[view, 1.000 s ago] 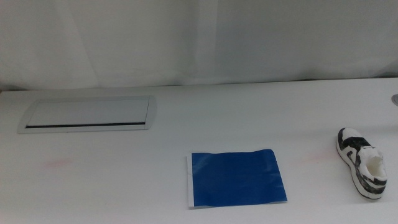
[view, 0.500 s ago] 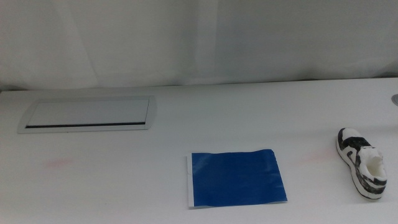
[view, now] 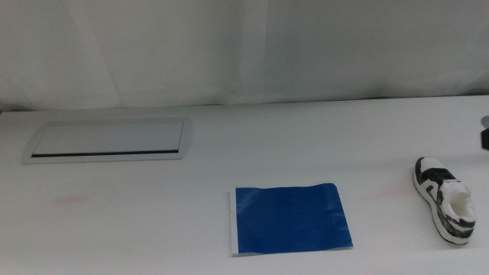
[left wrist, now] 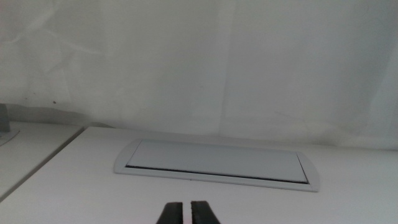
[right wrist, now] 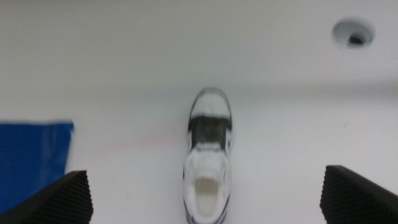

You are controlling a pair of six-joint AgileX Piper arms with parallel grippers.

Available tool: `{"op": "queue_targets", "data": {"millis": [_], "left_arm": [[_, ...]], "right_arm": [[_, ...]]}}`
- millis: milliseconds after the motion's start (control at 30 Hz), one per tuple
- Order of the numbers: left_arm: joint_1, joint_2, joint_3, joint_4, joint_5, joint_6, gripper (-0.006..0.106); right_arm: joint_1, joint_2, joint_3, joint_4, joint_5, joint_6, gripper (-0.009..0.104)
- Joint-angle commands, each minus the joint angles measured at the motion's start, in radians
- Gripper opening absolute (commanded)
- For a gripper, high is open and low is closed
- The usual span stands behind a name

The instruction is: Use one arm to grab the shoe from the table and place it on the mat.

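The small white and black shoe (view: 445,198) lies on the white table (view: 229,168) near the right edge, toe pointing away. The deep-blue mat (view: 290,218) lies flat at the front centre, to the shoe's left and apart from it. In the right wrist view my right gripper (right wrist: 208,198) hovers above the shoe (right wrist: 209,134), open wide, one jaw on either side, and the mat's edge (right wrist: 31,158) shows. Only a dark bit of this arm (view: 485,137) shows at the middle view's right edge. My left gripper (left wrist: 185,213) is shut and empty, low over the table.
A grey-framed rectangular panel (view: 108,140) is set into the table at the back left; it also shows in the left wrist view (left wrist: 217,162). A small round hole (right wrist: 353,34) lies in the table beyond the shoe. A white curtain backs the table.
A dark part of the right arm has come into the middle view at the right edge, above the shoe. Shoe and mat have not moved.
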Motion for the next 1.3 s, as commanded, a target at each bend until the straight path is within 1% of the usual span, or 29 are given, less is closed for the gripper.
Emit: {"op": "queue_targets", "data": {"millis": [0, 167, 333, 533, 600, 767, 1000, 1267], "left_arm": [[0.000, -0.018, 0.039, -0.002, 0.002, -0.007, -0.003], [0.000, -0.018, 0.039, -0.002, 0.002, -0.007, -0.003], [0.000, -0.018, 0.039, -0.002, 0.002, -0.007, -0.003], [0.000, -0.018, 0.039, -0.002, 0.002, -0.007, -0.003], [0.000, -0.018, 0.039, -0.002, 0.002, -0.007, -0.003], [0.000, -0.018, 0.039, -0.002, 0.002, -0.007, -0.003], [0.000, -0.018, 0.039, -0.002, 0.002, -0.007, -0.003], [0.000, -0.018, 0.039, -0.002, 0.002, -0.007, -0.003]], "right_arm": [[0.000, 0.075, -0.027, 0.000, 0.042, -0.035, 0.103], [0.002, 0.243, -0.068, 0.002, 0.076, -0.066, 0.103], [0.015, 0.360, -0.086, 0.003, 0.030, -0.092, 0.103], [0.076, 0.463, -0.086, -0.054, -0.026, -0.092, 0.103], [0.102, 0.509, -0.086, -0.088, -0.059, -0.080, 0.103], [0.110, 0.572, -0.086, -0.120, -0.106, -0.030, 0.103], [0.110, 0.644, -0.084, -0.122, -0.160, 0.011, 0.103], [0.110, 0.728, -0.084, -0.132, -0.173, 0.070, 0.102]]}}
